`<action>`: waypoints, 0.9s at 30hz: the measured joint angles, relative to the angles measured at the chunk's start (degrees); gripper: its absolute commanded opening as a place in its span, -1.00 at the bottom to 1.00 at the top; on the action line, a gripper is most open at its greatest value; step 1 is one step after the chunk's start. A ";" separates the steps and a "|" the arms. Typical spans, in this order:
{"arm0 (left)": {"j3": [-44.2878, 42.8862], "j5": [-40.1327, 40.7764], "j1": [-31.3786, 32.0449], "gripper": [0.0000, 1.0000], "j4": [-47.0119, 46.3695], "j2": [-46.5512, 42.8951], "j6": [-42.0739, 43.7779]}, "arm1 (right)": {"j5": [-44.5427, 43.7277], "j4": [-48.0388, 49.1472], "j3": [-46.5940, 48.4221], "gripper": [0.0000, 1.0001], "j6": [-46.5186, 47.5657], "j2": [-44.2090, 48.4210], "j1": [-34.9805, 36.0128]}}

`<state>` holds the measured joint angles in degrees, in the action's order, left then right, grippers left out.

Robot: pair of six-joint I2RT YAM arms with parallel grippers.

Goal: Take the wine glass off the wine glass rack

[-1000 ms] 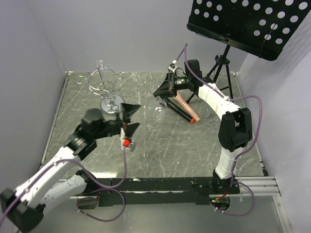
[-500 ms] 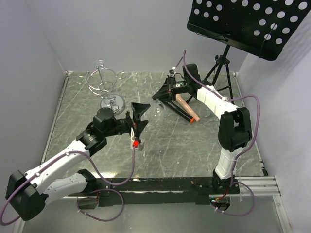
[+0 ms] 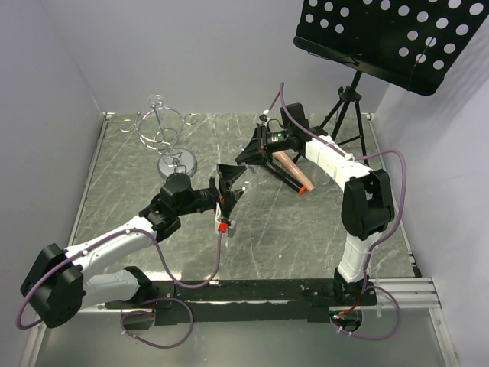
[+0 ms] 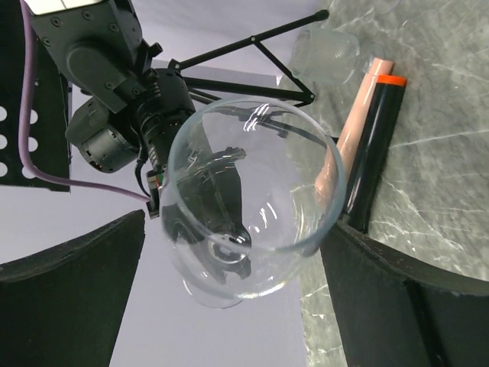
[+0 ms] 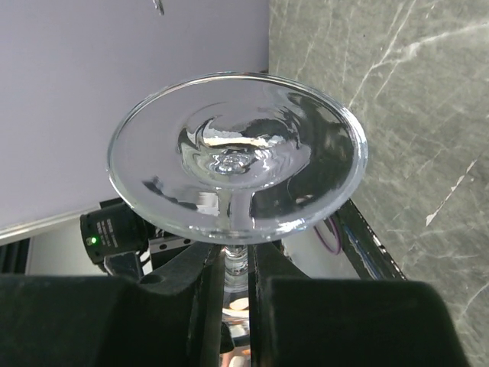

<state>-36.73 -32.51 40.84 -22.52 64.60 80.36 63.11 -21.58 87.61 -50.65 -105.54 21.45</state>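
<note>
Above the grey marbled worktop [image 3: 306, 229], the clear wine glass [image 3: 248, 174] lay horizontal, well apart from the chrome wire rack [image 3: 160, 126]. The right pincer [image 5: 237, 264] clenched its stem, and its bowl sat between the released left pincer [image 3: 229, 186] fingers.

Wine glass [image 4: 244, 199] bowl fills most of the gap btwn L gripper [image 3: 228, 185] fingers; thin gap at one finger, other side unclear. Straight ahead of the fingers, R gripper [image 3: 254, 151] blocks, clamped on stem. Past it: pink + black tubes [image 4: 367, 153], tripod legs [image 4: 229, 50]. Wine glass rack [image 3: 160, 134] well off, behind L fingers.
</note>
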 measured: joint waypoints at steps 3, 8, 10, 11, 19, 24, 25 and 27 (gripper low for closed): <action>1.36 -0.24 -0.04 0.99 -3.58 1.03 -0.02 | 0.00 -1.44 0.46 -1.00 1.20 -0.02 0.22; 1.73 -1.38 0.02 0.99 -6.08 2.49 0.00 | 0.00 -3.21 0.48 -1.00 2.40 -0.02 0.55; 1.73 -1.64 0.02 0.94 -6.62 3.13 0.02 | 0.00 -3.43 0.48 -1.00 2.60 -0.02 0.55; 1.73 -1.70 0.00 0.91 -6.69 3.30 0.00 | 0.00 -3.52 0.48 -1.00 2.60 -0.02 0.57; 1.55 -2.25 0.00 0.47 -5.51 3.54 0.13 | -0.07 -3.61 0.48 -0.92 2.93 -0.02 0.63; 1.55 -2.56 0.00 0.40 -5.49 3.50 -0.24 | 0.02 -3.74 0.48 -0.23 2.95 -0.02 0.63; 1.55 -2.58 0.00 0.38 -5.49 3.50 -0.35 | 0.09 -3.80 0.48 0.00 2.80 -0.02 0.66; 1.55 -2.73 0.00 0.33 -4.98 3.48 -1.09 | 0.46 -3.69 0.50 0.47 2.58 -0.02 0.63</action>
<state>-35.18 -35.24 40.84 -27.51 68.07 79.26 63.57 -25.28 88.12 -48.07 -105.56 22.09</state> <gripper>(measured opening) 0.818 0.467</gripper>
